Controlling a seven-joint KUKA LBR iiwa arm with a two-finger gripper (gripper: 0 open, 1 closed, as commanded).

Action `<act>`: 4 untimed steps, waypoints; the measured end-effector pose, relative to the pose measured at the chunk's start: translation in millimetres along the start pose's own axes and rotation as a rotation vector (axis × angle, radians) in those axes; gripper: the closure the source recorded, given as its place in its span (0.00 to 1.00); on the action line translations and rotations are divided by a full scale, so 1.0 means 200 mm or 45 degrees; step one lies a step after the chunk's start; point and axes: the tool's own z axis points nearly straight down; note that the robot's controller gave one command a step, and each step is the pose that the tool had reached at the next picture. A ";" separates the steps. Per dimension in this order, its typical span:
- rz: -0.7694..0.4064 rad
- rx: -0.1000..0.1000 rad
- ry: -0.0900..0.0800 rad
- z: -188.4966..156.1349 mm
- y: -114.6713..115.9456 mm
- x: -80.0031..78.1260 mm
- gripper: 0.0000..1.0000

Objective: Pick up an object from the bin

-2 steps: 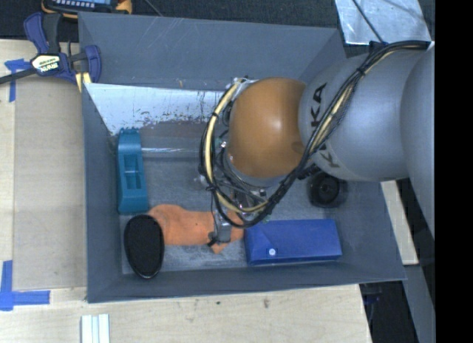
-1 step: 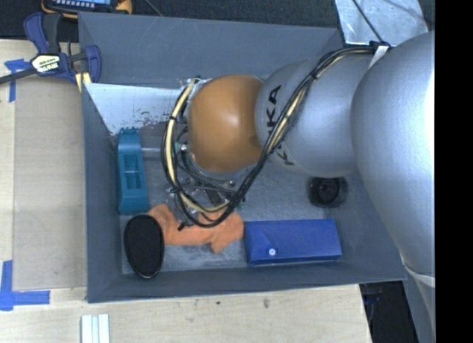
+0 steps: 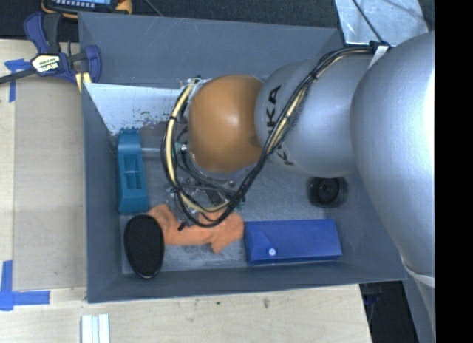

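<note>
My gripper (image 3: pixel 195 194) is low in the bin's left half, mostly hidden under the arm's orange dome and cables. It sits right over the upper edge of a crumpled orange cloth (image 3: pixel 211 233) lying near the front wall. A blue plastic block with a slot (image 3: pixel 131 173) stands just left of the gripper. A black oval thing (image 3: pixel 144 246) lies in the front left corner, touching the cloth's left end.
A flat blue box (image 3: pixel 293 242) lies along the front wall, right of the cloth. A small black round thing (image 3: pixel 327 191) rests further right, beside the arm. The arm covers the bin's middle and right back.
</note>
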 end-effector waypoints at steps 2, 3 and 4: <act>-0.126 0.000 0.004 0.09 -0.32 0.23 0.00; -0.124 0.000 0.004 0.09 -0.32 0.23 1.00; -0.123 0.000 0.004 0.09 -0.32 0.23 1.00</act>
